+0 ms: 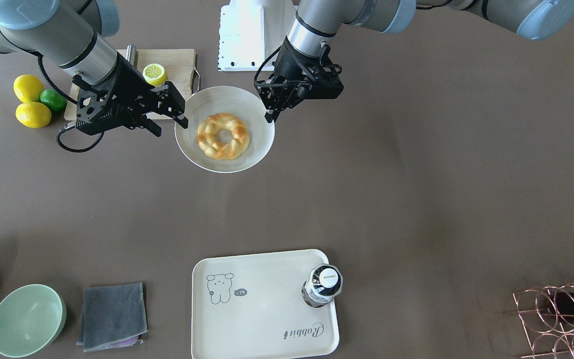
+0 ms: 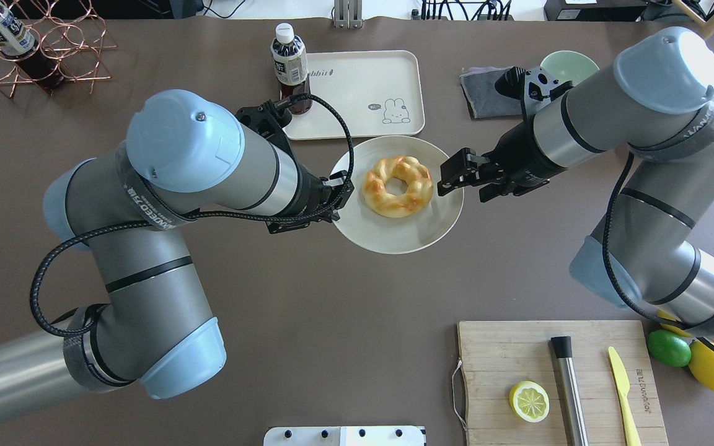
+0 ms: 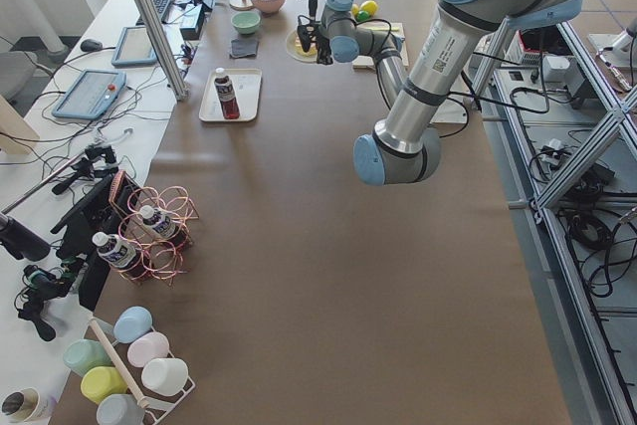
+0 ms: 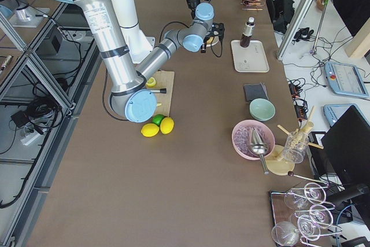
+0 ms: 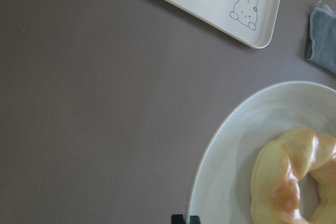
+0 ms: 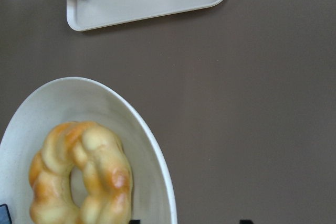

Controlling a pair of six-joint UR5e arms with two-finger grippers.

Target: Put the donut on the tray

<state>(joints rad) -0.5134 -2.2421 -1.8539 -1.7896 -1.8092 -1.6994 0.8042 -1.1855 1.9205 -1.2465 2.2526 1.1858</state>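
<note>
Wooden cutting board lies nearest the robot, carrying a lemon half. Beyond it, midway across the brown surface, the donut rests in the middle of a round white plate. The left end effector is at the plate's rim, fingers closed on it. The right end effector is at the opposite rim, fingers spread, holding nothing. Farther still, apart from the plate, the tray carries a bottle at one corner.
</note>
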